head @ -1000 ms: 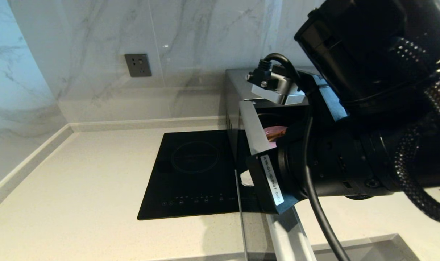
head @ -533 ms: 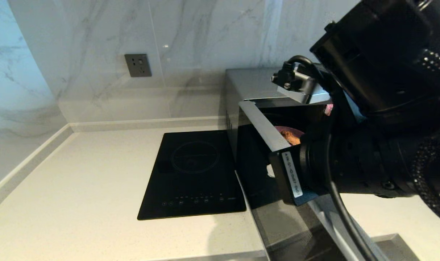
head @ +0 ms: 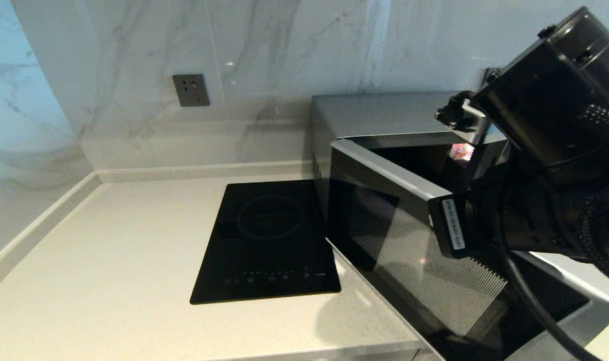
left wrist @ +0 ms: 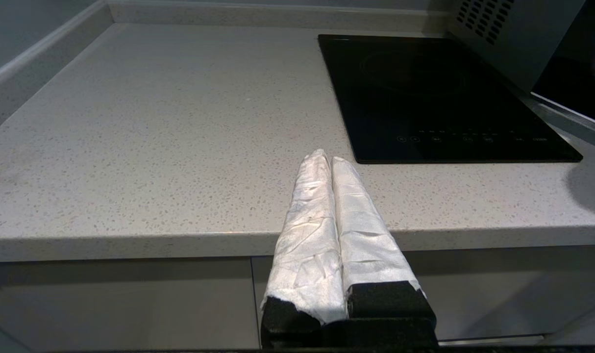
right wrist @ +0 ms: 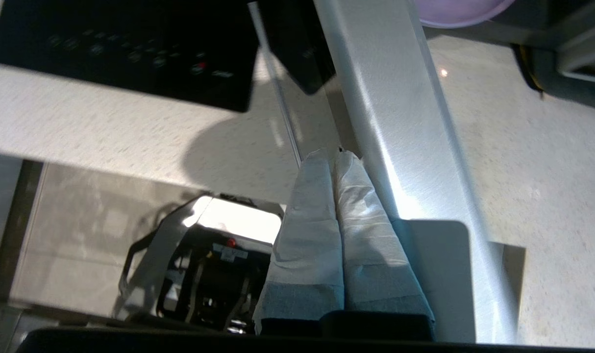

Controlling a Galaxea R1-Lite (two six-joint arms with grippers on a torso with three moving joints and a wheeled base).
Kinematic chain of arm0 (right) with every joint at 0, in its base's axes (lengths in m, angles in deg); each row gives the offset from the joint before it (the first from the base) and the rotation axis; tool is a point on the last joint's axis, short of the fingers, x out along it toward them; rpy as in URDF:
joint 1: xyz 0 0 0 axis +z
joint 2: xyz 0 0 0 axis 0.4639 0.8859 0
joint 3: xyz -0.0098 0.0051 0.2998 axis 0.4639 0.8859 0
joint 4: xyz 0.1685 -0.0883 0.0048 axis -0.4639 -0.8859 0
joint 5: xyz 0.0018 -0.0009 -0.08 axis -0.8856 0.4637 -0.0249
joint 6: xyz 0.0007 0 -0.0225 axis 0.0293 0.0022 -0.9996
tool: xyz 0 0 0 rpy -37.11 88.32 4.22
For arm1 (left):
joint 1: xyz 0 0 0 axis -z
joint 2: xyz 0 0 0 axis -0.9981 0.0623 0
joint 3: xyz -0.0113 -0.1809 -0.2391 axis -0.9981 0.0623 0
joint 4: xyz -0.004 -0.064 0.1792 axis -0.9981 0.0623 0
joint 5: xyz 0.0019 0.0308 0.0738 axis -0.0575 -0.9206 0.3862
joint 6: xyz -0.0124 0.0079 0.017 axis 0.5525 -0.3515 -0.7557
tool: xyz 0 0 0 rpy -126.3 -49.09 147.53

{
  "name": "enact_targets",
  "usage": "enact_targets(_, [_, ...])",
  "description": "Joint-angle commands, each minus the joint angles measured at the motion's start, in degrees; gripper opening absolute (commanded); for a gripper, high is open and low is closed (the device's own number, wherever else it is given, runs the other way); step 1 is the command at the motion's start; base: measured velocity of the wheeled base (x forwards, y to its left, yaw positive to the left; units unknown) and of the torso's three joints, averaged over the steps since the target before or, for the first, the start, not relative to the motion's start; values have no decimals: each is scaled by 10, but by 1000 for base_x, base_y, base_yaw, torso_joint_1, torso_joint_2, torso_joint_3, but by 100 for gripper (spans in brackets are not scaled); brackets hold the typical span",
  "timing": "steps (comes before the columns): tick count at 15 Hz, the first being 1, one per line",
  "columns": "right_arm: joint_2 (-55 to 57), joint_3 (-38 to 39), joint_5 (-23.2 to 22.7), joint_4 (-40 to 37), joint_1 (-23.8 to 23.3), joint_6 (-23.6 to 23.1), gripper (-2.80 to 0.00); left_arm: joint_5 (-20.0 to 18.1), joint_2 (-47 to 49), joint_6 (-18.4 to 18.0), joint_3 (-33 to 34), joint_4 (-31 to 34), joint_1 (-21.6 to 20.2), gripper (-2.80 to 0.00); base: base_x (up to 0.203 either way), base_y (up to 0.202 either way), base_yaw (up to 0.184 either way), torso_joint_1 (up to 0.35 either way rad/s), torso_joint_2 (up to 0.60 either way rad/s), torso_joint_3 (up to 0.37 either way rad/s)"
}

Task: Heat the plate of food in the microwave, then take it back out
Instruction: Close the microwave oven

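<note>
The silver microwave stands at the back right, and its dark glass door hangs half open at a slant. My right gripper is shut and empty, its wrapped fingers lying along the door's silver edge. Only a sliver of the pale lilac plate shows in the right wrist view, past the door edge. Its food is hidden. In the head view the door and my right arm hide the plate. My left gripper is shut and empty, parked in front of the counter's edge.
A flat black induction hob lies in the counter just left of the microwave. A grey wall socket sits on the marble backsplash. The speckled worktop stretches bare to the left, as far as a raised kerb.
The microwave door has swung from wide open to half shut, with my right arm moving right along with it. The plate, visible inside earlier, is now hidden in the head view.
</note>
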Motion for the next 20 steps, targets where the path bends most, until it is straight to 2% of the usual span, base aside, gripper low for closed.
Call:
enact_targets(1, [-13, 11, 3, -2, -33, 27, -280, 0, 1, 1, 0, 0, 0, -280, 0, 0, 0, 0, 0, 0])
enact_targets(4, [-13, 9, 2, -1, -99, 42, -280, 0, 1, 1, 0, 0, 0, -280, 0, 0, 0, 0, 0, 0])
enact_targets(6, [-6, 6, -1, 5, -161, 42, -280, 0, 1, 1, 0, 0, 0, -280, 0, 0, 0, 0, 0, 0])
enact_targets(11, [59, -40, -39, 81, -316, 26, -280, 0, 1, 1, 0, 0, 0, -280, 0, 0, 0, 0, 0, 0])
enact_targets(17, [147, -96, -73, 165, -406, 9, -280, 0, 1, 1, 0, 0, 0, -280, 0, 0, 0, 0, 0, 0])
enact_targets(20, [166, -114, -87, 202, -422, 10, -280, 0, 1, 1, 0, 0, 0, -280, 0, 0, 0, 0, 0, 0])
